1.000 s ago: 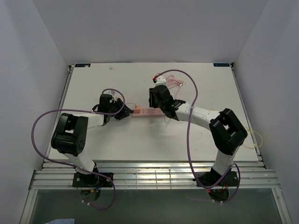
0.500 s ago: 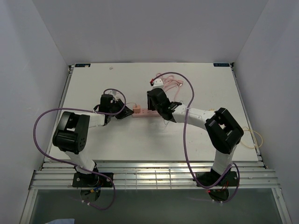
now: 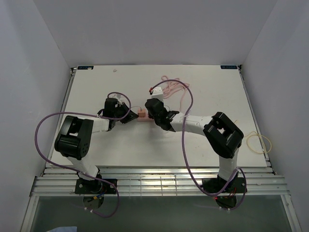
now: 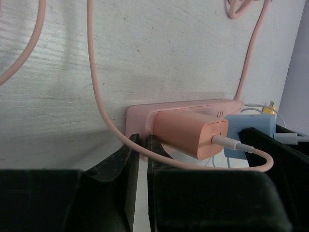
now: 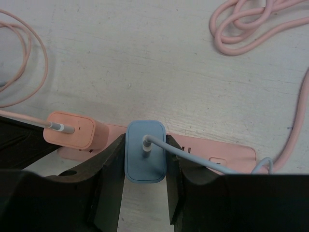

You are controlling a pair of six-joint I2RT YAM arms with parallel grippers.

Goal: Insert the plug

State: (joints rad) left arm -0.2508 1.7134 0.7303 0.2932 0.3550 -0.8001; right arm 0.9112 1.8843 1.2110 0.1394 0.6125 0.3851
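Observation:
A pink power strip (image 5: 219,151) lies on the white table, also seen in the top view (image 3: 142,115). An orange charger (image 5: 72,130) is plugged in near its left end. My right gripper (image 5: 145,145) is shut on a blue plug (image 5: 145,164), which is held above the strip just right of the orange charger. My left gripper (image 4: 142,145) is shut on the strip's left end (image 4: 137,113), beside the orange charger (image 4: 190,133). The blue plug (image 4: 248,133) shows behind it. In the top view both grippers, left (image 3: 129,117) and right (image 3: 151,115), meet at the strip.
A coiled pink cable (image 3: 171,87) lies behind the strip, and its loops show in the right wrist view (image 5: 251,24). The blue plug's cable (image 5: 203,164) trails right over the strip. A yellow loop (image 3: 258,142) lies at the table's right edge.
My right gripper has moved slightly left and down over the strip with the blue plug, ending next to the orange charger. The left gripper has stayed at the strip's end.

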